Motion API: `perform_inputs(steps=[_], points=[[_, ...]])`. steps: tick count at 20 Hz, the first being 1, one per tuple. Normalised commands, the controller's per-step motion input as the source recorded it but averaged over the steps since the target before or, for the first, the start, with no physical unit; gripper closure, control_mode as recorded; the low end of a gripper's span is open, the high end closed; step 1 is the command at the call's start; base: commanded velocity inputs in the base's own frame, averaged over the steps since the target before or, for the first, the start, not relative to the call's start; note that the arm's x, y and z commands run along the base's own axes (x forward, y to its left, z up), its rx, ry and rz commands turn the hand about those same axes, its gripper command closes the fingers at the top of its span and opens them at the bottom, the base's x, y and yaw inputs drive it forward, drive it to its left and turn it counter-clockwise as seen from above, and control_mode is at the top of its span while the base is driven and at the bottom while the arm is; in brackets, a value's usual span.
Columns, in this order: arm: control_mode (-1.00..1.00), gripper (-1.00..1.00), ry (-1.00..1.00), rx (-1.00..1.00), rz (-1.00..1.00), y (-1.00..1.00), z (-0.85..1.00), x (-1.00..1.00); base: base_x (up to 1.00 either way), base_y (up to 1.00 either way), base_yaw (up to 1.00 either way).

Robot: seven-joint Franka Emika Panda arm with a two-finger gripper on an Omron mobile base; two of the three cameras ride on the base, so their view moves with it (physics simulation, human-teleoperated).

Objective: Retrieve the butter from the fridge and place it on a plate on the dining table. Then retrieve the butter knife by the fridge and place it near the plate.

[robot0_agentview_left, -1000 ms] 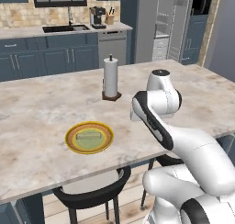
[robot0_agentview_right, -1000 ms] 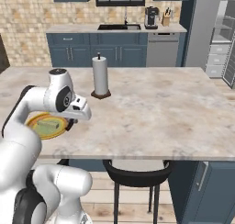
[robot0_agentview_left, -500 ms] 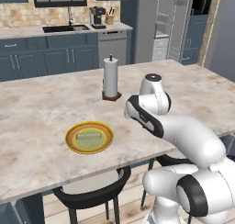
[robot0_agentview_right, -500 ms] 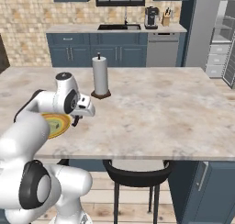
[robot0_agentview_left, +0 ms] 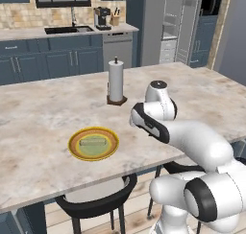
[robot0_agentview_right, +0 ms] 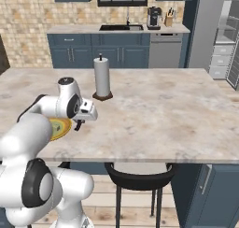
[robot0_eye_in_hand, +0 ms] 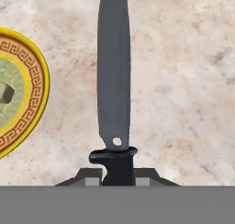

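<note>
I see the gripper (robot0_eye_in_hand: 117, 179) closed on the handle of the butter knife (robot0_eye_in_hand: 114, 81), its two finger tips (robot0_eye_in_hand: 92, 179) pressed to either side just below the guard, with the dark blade running straight away from the hand over the beige stone of the dining table (robot0_eye_in_hand: 183, 81). From the hand camera I cannot tell for sure whether the blade touches the tabletop or hangs just above it. The plate (robot0_eye_in_hand: 20, 94) sits just beside the blade, on the left in that view, its yellow-orange patterned rim well apart from the steel, and the end of the butter (robot0_eye_in_hand: 5, 93) shows on the green centre. In the left base view the plate (robot0_agentview_left: 93, 144) lies on the near part of the dining table (robot0_agentview_left: 43, 113), with the butter (robot0_agentview_left: 93, 143) lying flat across its middle, and my arm bends over the table to its right. In the right base view the gripper (robot0_agentview_right: 78, 125) hangs low at the plate's right edge (robot0_agentview_right: 60, 128), with something dark below it that is too small to make out. A paper towel roll (robot0_agentview_left: 116, 81) stands upright on its dark base farther back on the table, beyond the plate and to the right. A black stool (robot0_agentview_left: 93, 204) is tucked under the near edge.
</note>
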Motion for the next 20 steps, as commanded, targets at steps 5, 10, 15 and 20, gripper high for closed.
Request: perform_inputs(steps=[5, 10, 15, 20], points=[[-1.00, 1.00, 0.08, 0.00, 0.04, 0.00, -0.28, 0.01, 0.00, 0.00, 0.00], [-1.00, 1.00, 0.08, 0.00, 0.04, 0.00, -0.35, 0.14, 0.00, 0.00, 0.00], [-1.00, 1.00, 0.05, 0.00, 0.00, 0.04, -0.37, 0.38, 0.00, 0.00, 0.00], [-1.00, 1.00, 0.08, 0.00, 0.00, 0.08, -0.35, 0.57, 0.00, 0.00, 0.00]])
